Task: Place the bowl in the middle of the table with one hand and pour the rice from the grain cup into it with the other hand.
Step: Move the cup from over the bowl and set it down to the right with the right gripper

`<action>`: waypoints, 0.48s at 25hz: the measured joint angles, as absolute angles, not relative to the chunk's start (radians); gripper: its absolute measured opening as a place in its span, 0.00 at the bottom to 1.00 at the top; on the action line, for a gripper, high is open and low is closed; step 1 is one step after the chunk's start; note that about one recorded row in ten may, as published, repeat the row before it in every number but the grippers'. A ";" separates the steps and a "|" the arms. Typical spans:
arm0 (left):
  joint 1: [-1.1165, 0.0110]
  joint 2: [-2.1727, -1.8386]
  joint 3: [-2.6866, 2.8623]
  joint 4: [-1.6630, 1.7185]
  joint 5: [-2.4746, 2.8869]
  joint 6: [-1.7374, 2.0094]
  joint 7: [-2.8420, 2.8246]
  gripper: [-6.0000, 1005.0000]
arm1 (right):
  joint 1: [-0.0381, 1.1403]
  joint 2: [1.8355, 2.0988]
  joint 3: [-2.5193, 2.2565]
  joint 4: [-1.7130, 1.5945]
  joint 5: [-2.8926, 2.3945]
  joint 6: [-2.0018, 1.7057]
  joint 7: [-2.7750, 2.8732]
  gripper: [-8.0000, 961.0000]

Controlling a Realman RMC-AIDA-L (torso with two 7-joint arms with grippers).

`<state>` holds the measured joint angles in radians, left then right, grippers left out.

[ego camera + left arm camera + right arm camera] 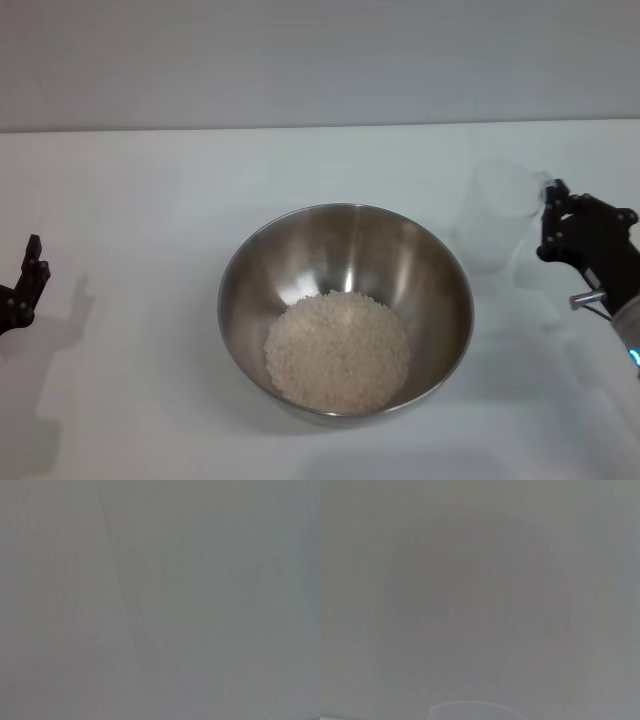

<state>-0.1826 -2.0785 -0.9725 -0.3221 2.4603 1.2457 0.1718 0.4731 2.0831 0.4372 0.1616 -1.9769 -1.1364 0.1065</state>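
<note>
The steel bowl (440, 262) stands in the middle of the white table (150, 200). A pale mound of rice (337, 350) lies in its bottom. The clear grain cup (503, 215) is held tilted in my right gripper to the right of the bowl and looks empty. My right gripper (550, 222) is just right of the cup with its fingers closed, at the cup's side. A faint curved edge low in the right wrist view (470, 706) may be the cup's rim. My left gripper (30, 280) is far left, away from the bowl. The left wrist view shows only bare surface.
The table's far edge (320, 128) meets a plain grey wall. Nothing else stands on the table in view.
</note>
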 joint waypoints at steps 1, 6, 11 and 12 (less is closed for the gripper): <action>-0.183 -2.078 -0.973 -0.322 2.460 1.246 0.172 0.75 | 0.481 2.083 0.433 0.160 -1.980 -1.116 0.106 0.07; -0.185 -2.078 -0.973 -0.322 2.461 1.246 0.172 0.75 | 0.519 2.082 0.408 0.149 -1.988 -1.034 0.102 0.08; -0.187 -2.079 -0.973 -0.323 2.461 1.245 0.172 0.75 | 0.542 2.083 0.368 0.139 -1.988 -1.001 0.101 0.08; -0.187 -2.079 -0.973 -0.323 2.461 1.245 0.172 0.75 | 0.542 2.083 0.368 0.139 -1.988 -1.001 0.101 0.08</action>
